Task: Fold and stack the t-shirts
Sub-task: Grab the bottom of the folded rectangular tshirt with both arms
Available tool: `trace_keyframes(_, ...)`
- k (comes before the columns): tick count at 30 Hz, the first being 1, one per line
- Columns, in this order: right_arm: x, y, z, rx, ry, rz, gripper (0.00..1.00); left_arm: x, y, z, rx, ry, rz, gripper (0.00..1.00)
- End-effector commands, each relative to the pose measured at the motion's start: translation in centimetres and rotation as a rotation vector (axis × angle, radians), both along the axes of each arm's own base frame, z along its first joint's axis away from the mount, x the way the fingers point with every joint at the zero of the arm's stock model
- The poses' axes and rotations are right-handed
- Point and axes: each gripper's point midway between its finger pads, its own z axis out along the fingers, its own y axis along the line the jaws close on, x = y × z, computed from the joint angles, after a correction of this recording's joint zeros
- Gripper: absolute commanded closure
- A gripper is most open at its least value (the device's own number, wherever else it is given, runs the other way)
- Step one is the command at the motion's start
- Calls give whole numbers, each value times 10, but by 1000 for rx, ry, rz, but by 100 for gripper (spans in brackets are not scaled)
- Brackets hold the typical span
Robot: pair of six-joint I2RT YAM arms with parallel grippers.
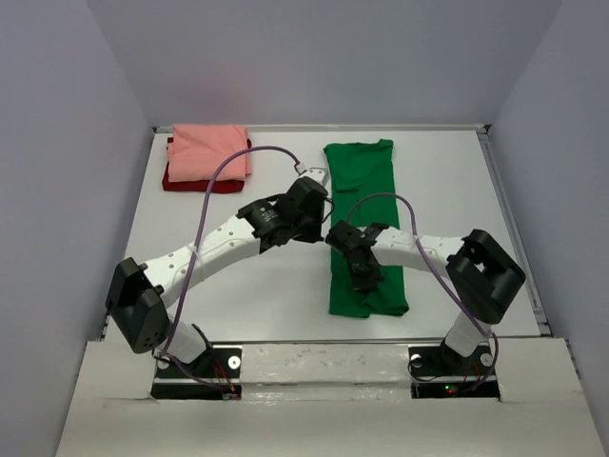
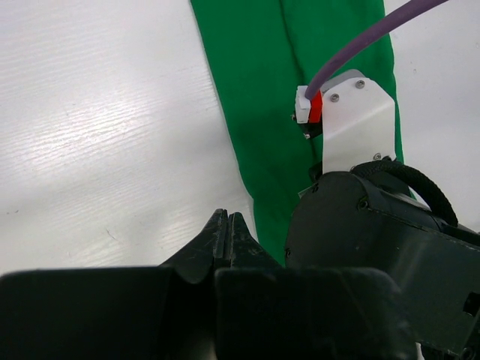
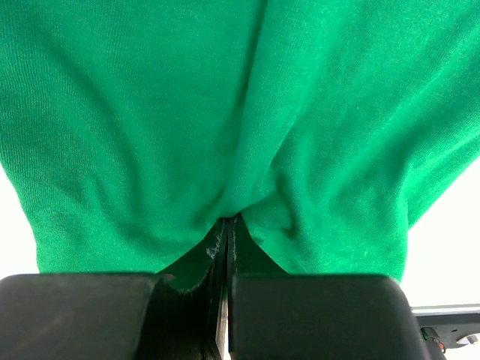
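A bright green t-shirt (image 1: 360, 176) lies folded into a long narrow strip right of the table's middle, running from the back toward the near edge. My right gripper (image 1: 366, 280) sits over its near half, shut with a pucker of the green cloth (image 3: 240, 112) pinched at its tips (image 3: 229, 219). My left gripper (image 1: 324, 221) is shut and holds nothing. Its tips (image 2: 227, 217) are over bare table just left of the green t-shirt's (image 2: 262, 90) long edge. At the back left, a folded salmon pink t-shirt (image 1: 209, 150) rests on a folded dark red t-shirt (image 1: 190, 183).
The right arm's wrist (image 2: 352, 127), with its white plate and purple cable, is close beside my left gripper. Purple cables (image 1: 214, 190) arc above both arms. Grey walls enclose the white table (image 1: 447, 190) on three sides.
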Motion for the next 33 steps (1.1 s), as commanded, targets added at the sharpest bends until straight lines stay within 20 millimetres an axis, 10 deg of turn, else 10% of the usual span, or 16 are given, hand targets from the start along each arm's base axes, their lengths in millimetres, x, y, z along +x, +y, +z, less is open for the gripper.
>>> trace_keyframes(1,18,19,-13,39,-71,-7,100,-3,10,11,-7,-23,6,100)
trace_keyframes(14,-4,-13,73,-8,-237,-116,99,-6,17,-9,39,7,9,96)
trace_keyframes(23,-32,-53,128,78,-308,-219,59,-10,21,-2,30,2,18,65)
trace_keyframes(33,-49,-68,120,88,-277,-238,54,-26,24,-27,1,60,14,60)
